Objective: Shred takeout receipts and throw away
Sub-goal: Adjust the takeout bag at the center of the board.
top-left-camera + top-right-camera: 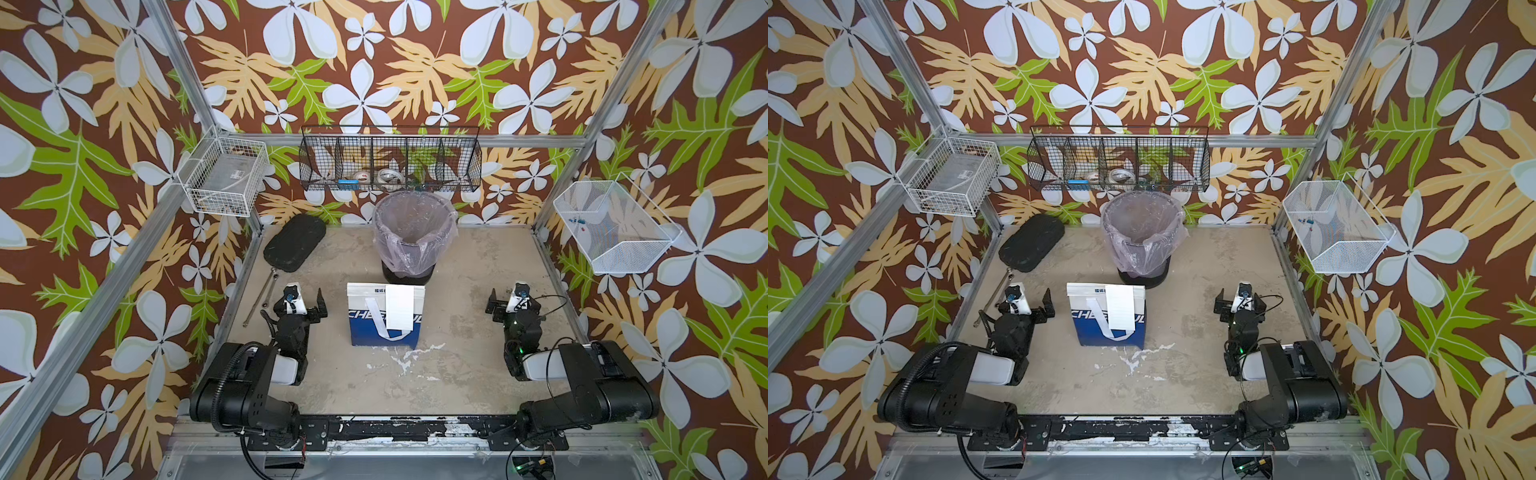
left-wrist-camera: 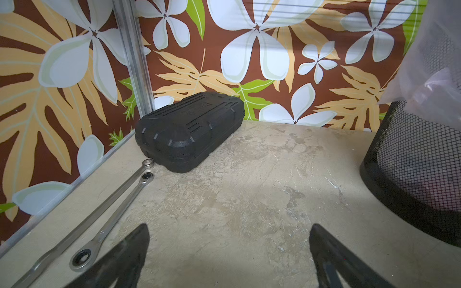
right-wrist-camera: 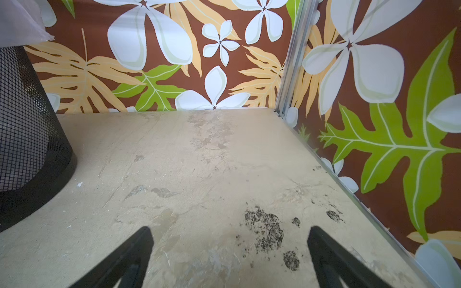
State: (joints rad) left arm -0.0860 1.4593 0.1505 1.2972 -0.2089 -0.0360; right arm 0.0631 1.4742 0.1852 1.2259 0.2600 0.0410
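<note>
I see both arms folded low at the front of the table (image 1: 457, 365). The left arm (image 1: 266, 374) and the right arm (image 1: 598, 374) each bend sharply at the elbow. Each wrist points toward the back wall, with the jaws close above the table surface. Both pairs of jaws stand wide apart and hold nothing. The receipt (image 1: 400, 306) rests on the face of the blue-and-white bag (image 1: 363, 332), between the two arms, and neither touches it. The lined bin (image 1: 415, 253) stands just behind the bag.
</note>
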